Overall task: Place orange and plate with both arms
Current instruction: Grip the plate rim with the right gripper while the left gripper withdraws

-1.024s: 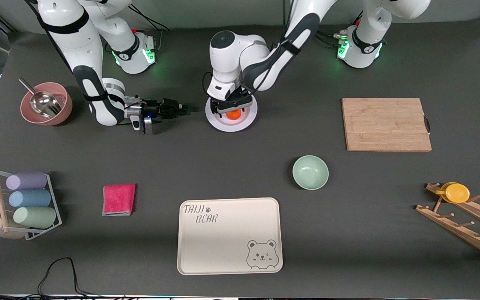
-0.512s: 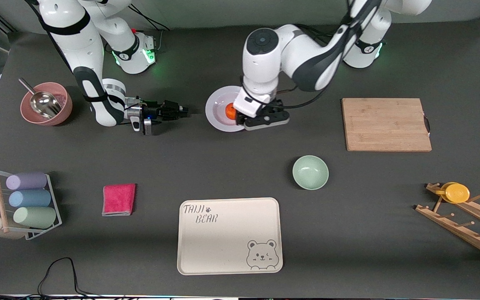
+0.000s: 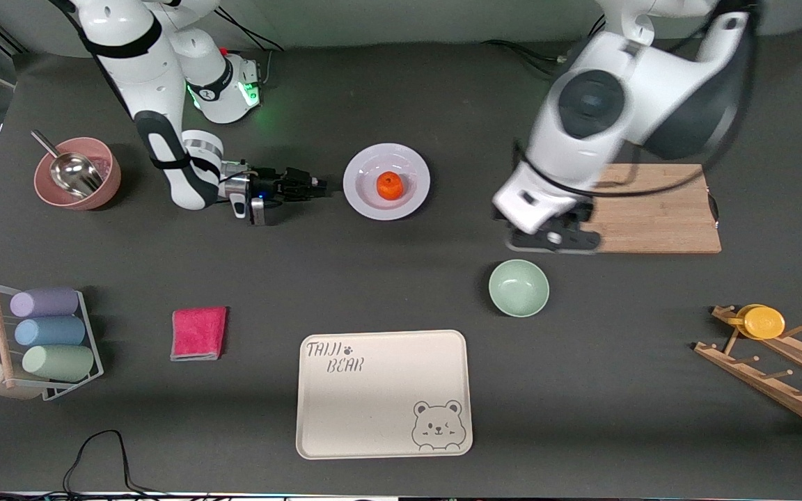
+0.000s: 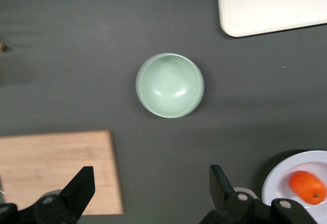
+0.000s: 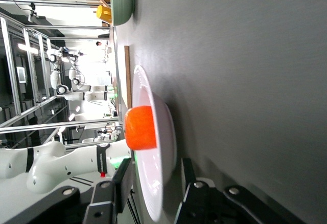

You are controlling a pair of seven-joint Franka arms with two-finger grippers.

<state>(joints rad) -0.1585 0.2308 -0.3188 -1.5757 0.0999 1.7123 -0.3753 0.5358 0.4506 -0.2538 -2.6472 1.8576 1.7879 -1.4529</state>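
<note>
Orange [image 3: 390, 186] in the middle of the plate [image 3: 415, 199], dimple up, nothing touching it. Small next to the plate, with white rim showing all the way round. Plate flat on the dark table [image 3: 443, 104], about halfway between the two arm bases.

Clock hours below counted from the plate, as seen from the front camera.

At 9 o'clock, very close: right gripper [image 3: 319, 185], low down and lying sideways, tips pointing at the plate rim. Fingers [image 5: 122, 183] apart, not pinching anything. From the wrist camera, plate rim lined up with the gap between them. From the front camera, a thin strip of table between tips and rim, so no touch.

Between 3 and 4 o'clock, well apart: left gripper [image 3: 553, 239], up in the air over the corner of the cutting board [image 3: 651, 209] and the table beside it. Fingers [image 4: 76, 188] spread wide, nothing between them.

At 3 o'clock: the cutting board, flat, made of wood.
At 4 o'clock: green bowl [image 3: 519, 287], upright, nothing in it.
At 4 o'clock, much farther out: wooden rack [image 3: 777, 376] with a yellow mug [image 3: 763, 322] on it.
At 6 o'clock, near the front camera: cream tray [image 3: 380, 396] with a bear drawing.
At 8 o'clock: pink cloth [image 3: 198, 333], folded.
At 8 o'clock, farther out: cup rack [image 3: 39, 341] with cups lying on their sides.
At 9 o'clock, past the right gripper: pink bowl [image 3: 98, 184] with a shiny scoop [image 3: 70, 170] inside.
</note>
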